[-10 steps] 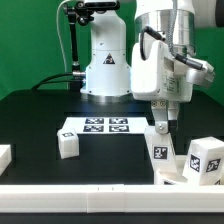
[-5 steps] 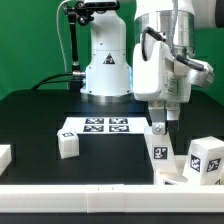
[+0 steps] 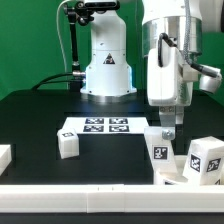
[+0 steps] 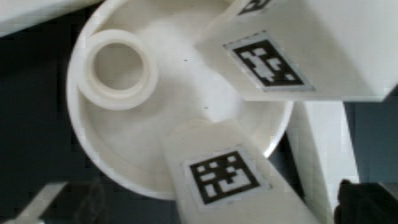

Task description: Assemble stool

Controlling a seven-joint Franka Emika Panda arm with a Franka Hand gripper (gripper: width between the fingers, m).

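The round white seat (image 4: 160, 130) with a ring socket fills the wrist view; in the exterior view its edge (image 3: 172, 174) shows low at the right. One tagged leg block (image 3: 160, 150) stands upright on or at it, and a second (image 3: 205, 158) is further right. Both show in the wrist view (image 4: 222, 178) (image 4: 276, 60). A third leg block (image 3: 68, 143) lies at the left by the marker board (image 3: 97, 126). My gripper (image 3: 167, 126) hangs just above the upright leg. In the wrist view (image 4: 205, 205) its dark fingertips (image 4: 361, 200) stand wide apart, open and holding nothing.
A plain white block (image 3: 4, 155) sits at the far left edge. A white rail (image 3: 100, 190) runs along the table's front. The robot base (image 3: 105, 65) stands behind the marker board on the black table.
The arm and gripper have shifted a little toward the exterior view's right, over the upright leg. The parts have not moved.
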